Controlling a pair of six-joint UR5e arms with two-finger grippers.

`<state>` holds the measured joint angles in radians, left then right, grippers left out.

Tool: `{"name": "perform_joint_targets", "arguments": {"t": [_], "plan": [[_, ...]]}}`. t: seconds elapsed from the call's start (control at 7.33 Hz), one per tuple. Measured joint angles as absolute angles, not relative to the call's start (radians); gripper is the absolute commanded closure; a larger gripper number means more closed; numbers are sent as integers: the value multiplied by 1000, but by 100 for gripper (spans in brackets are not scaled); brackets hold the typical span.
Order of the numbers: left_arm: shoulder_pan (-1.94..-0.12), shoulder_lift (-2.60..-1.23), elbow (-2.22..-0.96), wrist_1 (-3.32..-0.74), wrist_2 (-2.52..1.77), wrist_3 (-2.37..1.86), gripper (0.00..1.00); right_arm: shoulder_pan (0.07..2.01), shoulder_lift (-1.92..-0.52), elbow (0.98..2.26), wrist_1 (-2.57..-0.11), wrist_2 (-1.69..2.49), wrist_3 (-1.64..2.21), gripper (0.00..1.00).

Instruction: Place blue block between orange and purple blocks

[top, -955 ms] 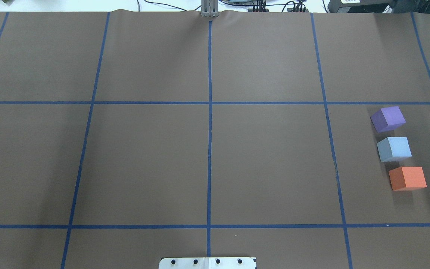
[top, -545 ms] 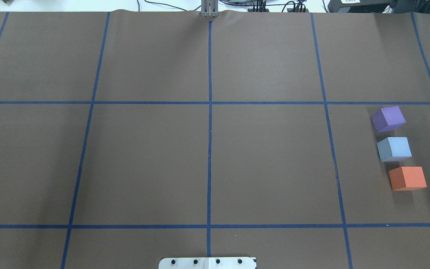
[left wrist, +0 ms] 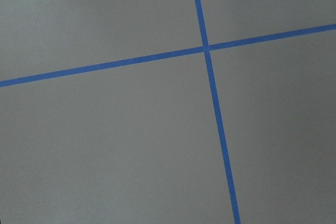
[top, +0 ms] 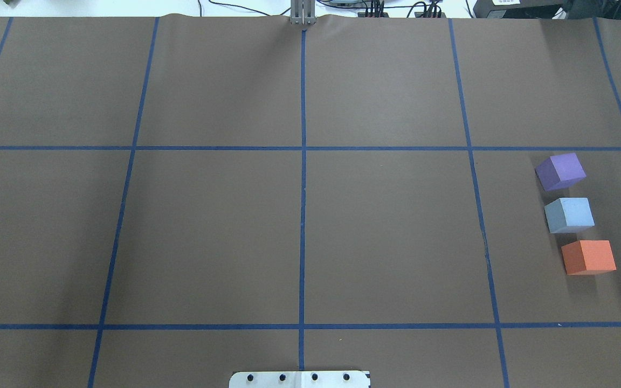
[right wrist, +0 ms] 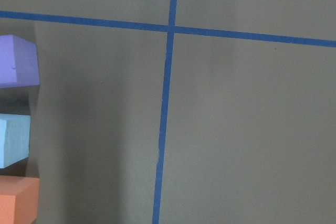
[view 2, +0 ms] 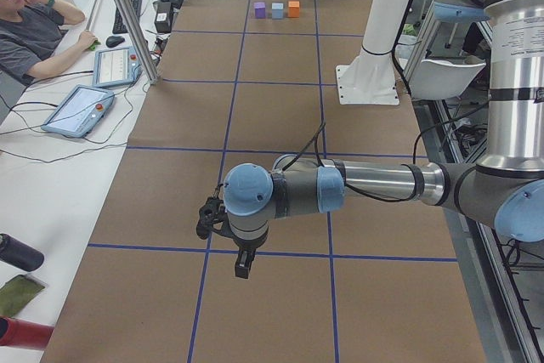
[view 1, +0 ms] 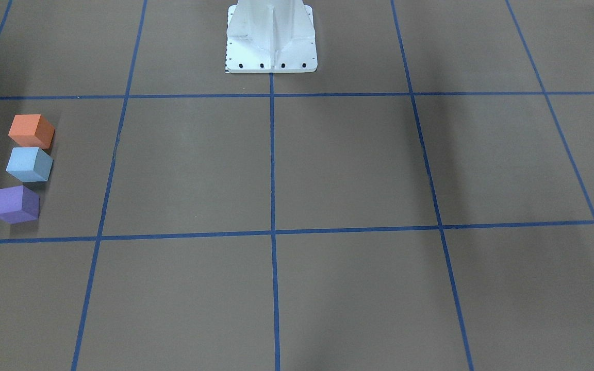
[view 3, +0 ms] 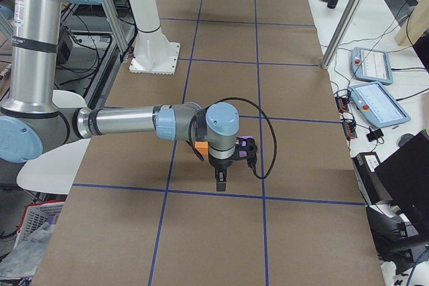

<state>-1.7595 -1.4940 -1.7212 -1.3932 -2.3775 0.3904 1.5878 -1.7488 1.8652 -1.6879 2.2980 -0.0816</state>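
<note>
Blue block (top: 569, 214) in line between purple block (top: 560, 171) and orange block (top: 588, 257)
Overhead view: purple block at 12 o'clock of the blue block, orange block at 5 o'clock, each just beside it with a narrow gap. Left gripper (view 2: 243, 265) and right gripper (view 3: 221, 182) point down over the brown table cover (top: 386, 231); whether either is apart or together cannot be told

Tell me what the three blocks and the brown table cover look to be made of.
Purple block, blue block, orange block: likely dense foam, possibly painted wood; the faces are matte and evenly coloured, with no glare. Table cover: probably brown paper, matte, with a slight ripple along its far edge. Grid lines: they look like blue tape.
</note>
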Motion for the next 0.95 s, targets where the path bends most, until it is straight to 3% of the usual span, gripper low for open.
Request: {"name": "perform_joint_targets", "arguments": {"t": [0.95], "plan": [[-1759,-1491,-1718,-1415,-2375,393,0,1586,-1749,1867,-1687,2310,-83,1]]}}
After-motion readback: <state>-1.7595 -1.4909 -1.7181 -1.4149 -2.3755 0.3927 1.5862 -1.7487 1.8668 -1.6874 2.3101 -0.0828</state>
